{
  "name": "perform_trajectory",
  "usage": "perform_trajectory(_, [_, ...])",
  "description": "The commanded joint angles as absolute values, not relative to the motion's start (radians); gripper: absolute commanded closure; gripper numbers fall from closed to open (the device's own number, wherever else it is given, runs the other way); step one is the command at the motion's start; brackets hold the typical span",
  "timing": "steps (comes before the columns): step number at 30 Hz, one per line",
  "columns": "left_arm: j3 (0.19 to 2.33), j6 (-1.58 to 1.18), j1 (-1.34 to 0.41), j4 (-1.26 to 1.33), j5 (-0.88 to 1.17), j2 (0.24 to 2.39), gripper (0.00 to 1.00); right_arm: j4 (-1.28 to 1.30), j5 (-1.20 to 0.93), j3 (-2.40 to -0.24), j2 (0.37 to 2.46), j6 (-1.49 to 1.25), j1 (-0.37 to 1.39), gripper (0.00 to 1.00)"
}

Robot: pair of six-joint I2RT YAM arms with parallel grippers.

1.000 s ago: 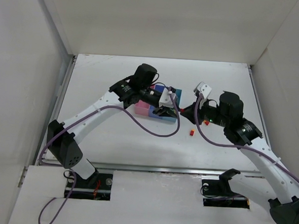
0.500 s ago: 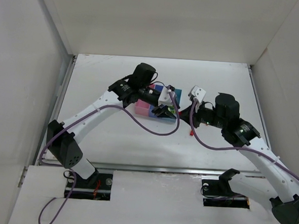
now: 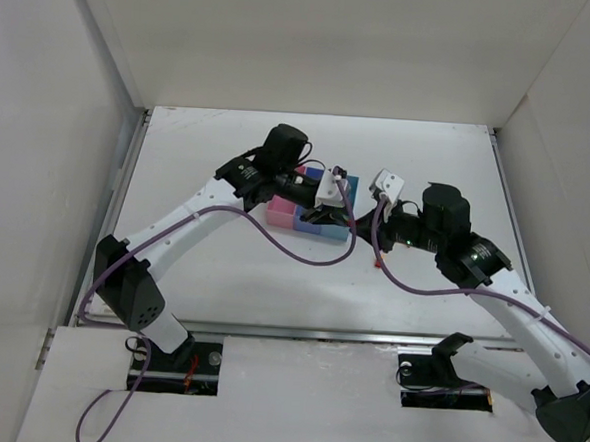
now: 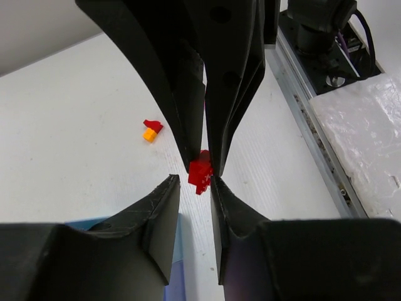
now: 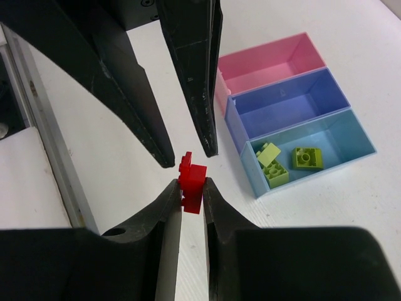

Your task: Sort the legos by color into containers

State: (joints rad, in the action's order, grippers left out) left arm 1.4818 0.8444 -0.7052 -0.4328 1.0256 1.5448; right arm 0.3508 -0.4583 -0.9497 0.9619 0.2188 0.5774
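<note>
My right gripper (image 5: 191, 185) is shut on a red lego (image 5: 192, 179) and holds it above the table, just right of the containers. My left gripper (image 4: 195, 183) is open and faces it tip to tip, its fingers (image 5: 207, 125) on either side of the red lego (image 4: 200, 172) without closing on it. In the top view the left gripper (image 3: 332, 219) and the right gripper (image 3: 361, 225) meet beside the bins. The pink bin (image 5: 269, 63) and the medium blue bin (image 5: 289, 103) look empty. The light blue bin (image 5: 351, 135) holds yellow-green legos (image 5: 276, 170).
A small red lego (image 4: 152, 125) and an orange-yellow lego (image 4: 149, 135) lie together on the white table (image 3: 229, 157) right of the bins. The bin row (image 3: 279, 214) is partly hidden under the left arm. White walls enclose the table on three sides.
My right gripper has stayed almost still beside the bins and the left gripper with the red lego in it. The left gripper has shifted only slightly.
</note>
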Motion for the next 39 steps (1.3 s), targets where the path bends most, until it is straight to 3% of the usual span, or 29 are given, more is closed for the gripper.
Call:
perform_trajectory(1, [1.506, 0.821, -0.719, -0.394, 1.048, 1.546, 0.77, 0.318, -0.474, -0.962, 0.962, 0.236, 0.588, 1.0])
perform_trajectory(9, [1.488, 0.821, -0.719, -0.394, 1.029, 1.546, 0.76, 0.298, -0.454, -0.962, 0.942, 0.227, 0.588, 1.0])
perform_trajectory(17, [1.488, 0.811, -0.719, -0.385, 1.029, 1.546, 1.0, 0.288, -0.454, -0.962, 0.942, 0.227, 0.588, 1.0])
perform_trajectory(22, [1.488, 0.811, -0.719, -0.385, 1.029, 1.546, 1.0, 0.279, -0.454, -0.962, 0.951, 0.227, 0.588, 1.0])
perform_trajectory(25, [1.488, 0.811, -0.719, -0.394, 1.039, 1.546, 1.0, 0.291, -0.454, -0.971, 0.974, 0.227, 0.588, 0.79])
perform_trajectory(33, [1.488, 0.811, -0.709, -0.394, 1.028, 1.546, 1.0, 0.314, -0.434, -0.959, 0.983, 0.227, 0.588, 0.44])
perform_trajectory(39, [1.488, 0.822, -0.698, -0.417, 1.019, 1.546, 1.0, 0.305, -0.393, -0.95, 0.965, 0.218, 0.588, 0.45])
